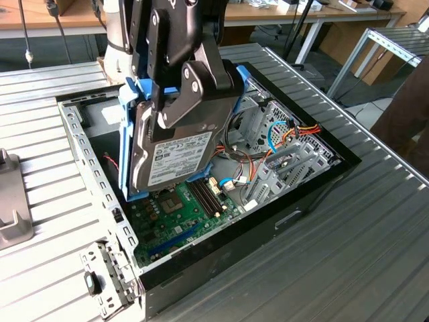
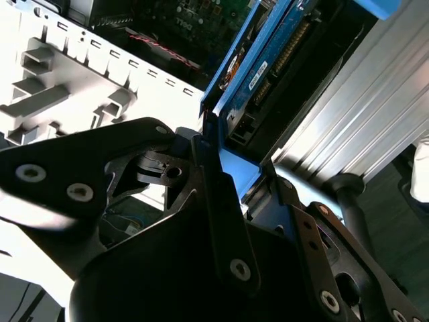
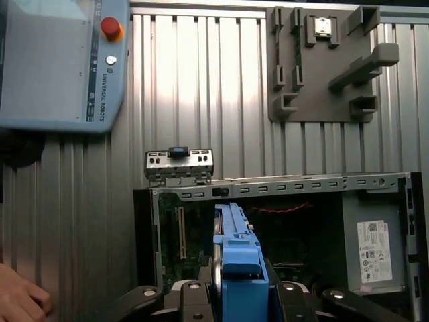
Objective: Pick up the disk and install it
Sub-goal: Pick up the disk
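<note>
- The grey metal disk in its light-blue plastic carrier (image 1: 175, 157) hangs on edge over the open black computer case (image 1: 255, 235), clamped between the fingers of the black gripper (image 1: 175, 107).
- Its lower edge sits well above the green motherboard (image 1: 171, 211); a steep descent could strike components.
- The loose red and orange cables (image 1: 301, 131) beside the silver metal drive cage (image 1: 285, 164) could snag the carrier.
- The grip sits high on the disk, so a knock might twist it.
- The arm reaches down from above, wrist nearly straight, so the disk hangs almost upright.

Robotics lab or workshop: ribbed aluminium table (image 1: 375, 228), opened PC chassis (image 1: 86, 157) on it, teach pendant (image 3: 60, 67) lying alongside, wooden benches (image 1: 268, 17) with cables behind.
</note>
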Available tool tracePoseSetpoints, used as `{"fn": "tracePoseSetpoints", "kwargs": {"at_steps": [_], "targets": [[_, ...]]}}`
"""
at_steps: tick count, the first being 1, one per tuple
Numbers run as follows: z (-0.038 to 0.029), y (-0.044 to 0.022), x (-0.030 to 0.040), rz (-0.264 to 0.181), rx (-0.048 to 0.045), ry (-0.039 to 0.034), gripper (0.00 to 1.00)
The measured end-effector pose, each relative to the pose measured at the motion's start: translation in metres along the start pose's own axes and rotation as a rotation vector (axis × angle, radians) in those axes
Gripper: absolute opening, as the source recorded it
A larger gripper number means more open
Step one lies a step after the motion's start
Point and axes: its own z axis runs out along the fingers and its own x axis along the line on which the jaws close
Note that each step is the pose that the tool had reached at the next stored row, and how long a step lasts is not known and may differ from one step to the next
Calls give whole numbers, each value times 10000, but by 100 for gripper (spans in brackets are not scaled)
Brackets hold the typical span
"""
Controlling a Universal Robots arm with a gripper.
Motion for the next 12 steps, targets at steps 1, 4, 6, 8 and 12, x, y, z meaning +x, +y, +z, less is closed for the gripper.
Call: {"fn": "tracePoseSetpoints", "kwargs": {"at_steps": [1,4,6,8,12], "targets": [[-1,-4,3,0,0,0,37],[-2,-16,14,0,0,1,37],[-3,-23,22,0,0,0,37],[-4,-30,30,0,0,0,37],[-7,-47,49,0,1,-1,37]]}}
